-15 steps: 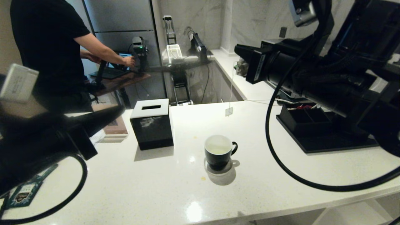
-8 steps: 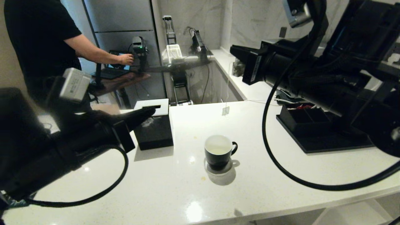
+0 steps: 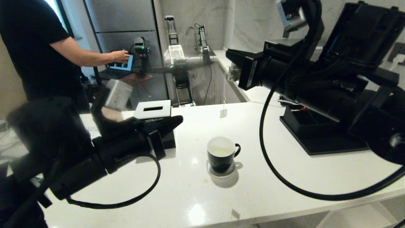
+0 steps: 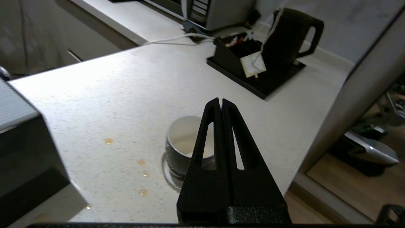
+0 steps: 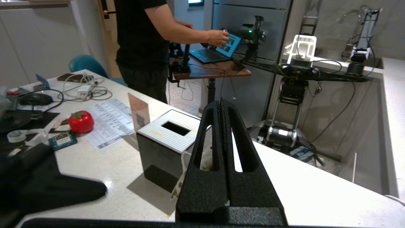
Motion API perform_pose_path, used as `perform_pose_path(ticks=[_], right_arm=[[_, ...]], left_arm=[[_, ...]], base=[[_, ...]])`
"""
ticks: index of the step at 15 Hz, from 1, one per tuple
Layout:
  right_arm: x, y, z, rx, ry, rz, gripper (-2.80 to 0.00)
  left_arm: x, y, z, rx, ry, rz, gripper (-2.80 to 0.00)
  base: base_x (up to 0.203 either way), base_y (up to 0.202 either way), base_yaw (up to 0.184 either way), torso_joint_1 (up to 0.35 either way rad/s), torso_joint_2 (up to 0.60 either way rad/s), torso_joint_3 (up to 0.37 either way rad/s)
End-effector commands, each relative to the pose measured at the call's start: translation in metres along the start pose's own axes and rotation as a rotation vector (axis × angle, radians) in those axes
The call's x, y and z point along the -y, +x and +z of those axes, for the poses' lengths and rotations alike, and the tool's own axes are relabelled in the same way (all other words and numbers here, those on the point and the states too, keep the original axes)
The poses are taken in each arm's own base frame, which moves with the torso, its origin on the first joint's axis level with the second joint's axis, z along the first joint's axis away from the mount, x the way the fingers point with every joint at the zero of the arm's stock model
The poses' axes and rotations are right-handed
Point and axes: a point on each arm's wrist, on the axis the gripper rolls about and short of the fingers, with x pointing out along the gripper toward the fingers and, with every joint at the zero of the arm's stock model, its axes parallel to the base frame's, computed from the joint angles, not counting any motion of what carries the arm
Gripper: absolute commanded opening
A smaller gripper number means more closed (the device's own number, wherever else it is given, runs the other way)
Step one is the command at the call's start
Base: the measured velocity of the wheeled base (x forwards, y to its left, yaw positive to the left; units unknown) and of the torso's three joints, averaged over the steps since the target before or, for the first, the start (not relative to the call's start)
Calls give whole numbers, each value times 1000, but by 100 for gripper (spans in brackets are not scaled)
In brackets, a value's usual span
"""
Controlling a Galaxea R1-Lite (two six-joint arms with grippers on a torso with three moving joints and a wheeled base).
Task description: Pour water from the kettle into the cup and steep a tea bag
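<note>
The black cup point(image 3: 221, 153) stands mid-counter with a pale pool of water point(image 3: 220, 152) inside; the left wrist view looks down on the cup point(image 4: 177, 148). My left gripper point(image 3: 181, 119) is shut and empty, hovering left of the cup in front of the tissue box; its tips point(image 4: 220, 100) are short of the cup's rim. High at the back right, my right gripper point(image 3: 228, 53) is shut on the tea bag point(image 3: 233, 68), whose paper tag point(image 3: 223, 113) dangles on a string. The bag point(image 5: 180, 183) hangs under that gripper point(image 5: 222, 102). The kettle point(image 4: 284, 34) stands on the black tray.
A black tissue box point(image 3: 152, 109) with a white lid sits left of the cup. The black compartment tray point(image 3: 319, 139) lies right. A person point(image 3: 34, 47) works at a laptop behind the counter. Papers, sachets point(image 5: 62, 139) and a red tomato-shaped object point(image 5: 81, 121) lie far left.
My left arm has swung in from the left toward the cup, fingers staying shut. The right gripper with the tea bag has drifted slightly left. The person's hand moved to the laptop.
</note>
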Motion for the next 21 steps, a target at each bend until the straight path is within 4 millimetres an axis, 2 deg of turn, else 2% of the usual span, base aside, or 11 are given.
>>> perform_pose_path(ticks=[1, 2, 3, 9, 21], right_arm=[[-3, 2, -3, -3, 2, 10, -280], [-4, 2, -3, -4, 2, 11, -280], [-6, 2, -3, -4, 3, 17, -280], [-8, 3, -4, -6, 5, 25, -280], [-8, 1, -3, -5, 5, 23, -280]], left_arm=[[3, 8, -6, -22, 12, -18, -280], [3, 11, -9, -31, 34, -19, -280], [3, 14, -11, -40, 46, -21, 0], [9, 42, -15, 52, 58, -80, 0], [30, 67, -29, 136, 78, -171, 0]], base=[[0, 0, 0, 0, 0, 0], [0, 0, 0, 0, 0, 0], [0, 0, 0, 0, 0, 0], [0, 0, 0, 0, 0, 0], [0, 0, 0, 0, 0, 0]])
